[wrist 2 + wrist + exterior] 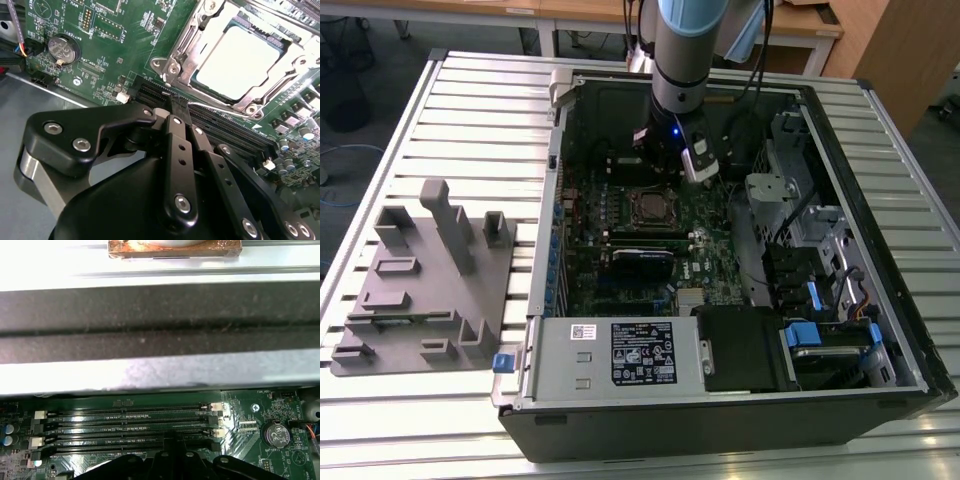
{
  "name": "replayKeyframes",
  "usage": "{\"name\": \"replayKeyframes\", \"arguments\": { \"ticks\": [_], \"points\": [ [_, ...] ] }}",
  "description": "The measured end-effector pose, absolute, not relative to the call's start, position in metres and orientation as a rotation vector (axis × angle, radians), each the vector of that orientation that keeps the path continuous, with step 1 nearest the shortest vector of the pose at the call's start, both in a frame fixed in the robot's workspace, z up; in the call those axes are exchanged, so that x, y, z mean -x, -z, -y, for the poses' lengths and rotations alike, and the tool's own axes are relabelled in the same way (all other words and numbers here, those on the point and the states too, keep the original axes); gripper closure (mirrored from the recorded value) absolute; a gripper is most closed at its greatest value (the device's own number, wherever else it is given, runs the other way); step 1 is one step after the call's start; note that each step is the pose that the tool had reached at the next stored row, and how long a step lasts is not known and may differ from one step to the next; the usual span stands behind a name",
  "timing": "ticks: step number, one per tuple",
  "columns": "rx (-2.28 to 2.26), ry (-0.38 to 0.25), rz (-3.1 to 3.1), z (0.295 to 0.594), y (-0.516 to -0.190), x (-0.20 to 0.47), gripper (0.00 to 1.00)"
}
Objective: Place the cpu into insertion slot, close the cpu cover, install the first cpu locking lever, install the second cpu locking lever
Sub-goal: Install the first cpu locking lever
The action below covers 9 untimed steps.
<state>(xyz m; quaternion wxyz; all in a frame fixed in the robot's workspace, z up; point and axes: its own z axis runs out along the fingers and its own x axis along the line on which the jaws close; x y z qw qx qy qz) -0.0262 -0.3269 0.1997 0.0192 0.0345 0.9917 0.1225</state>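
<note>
With the cpu [237, 60] seated under the cpu cover [182, 52], the locking lever [280, 89] is likely best pushed squarely by the pressed-together, empty gripper [178, 107].

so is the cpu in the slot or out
In. In the second wrist view the cpu lies flat and seated, its silver top showing through the window of the cover, which lies over its edges.

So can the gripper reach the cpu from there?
Probably yes. The gripper hangs over the memory slots right beside the cpu. The case is open, and nothing stands between them.
</note>
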Motion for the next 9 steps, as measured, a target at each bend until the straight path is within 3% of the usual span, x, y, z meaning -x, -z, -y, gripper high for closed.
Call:
{"name": "replayKeyframes", "arguments": {
  "ticks": [9],
  "points": [
    [-0.105,-0.387,-3.078,0.327,-0.1996,0.0261,0.9]
  ]
}}
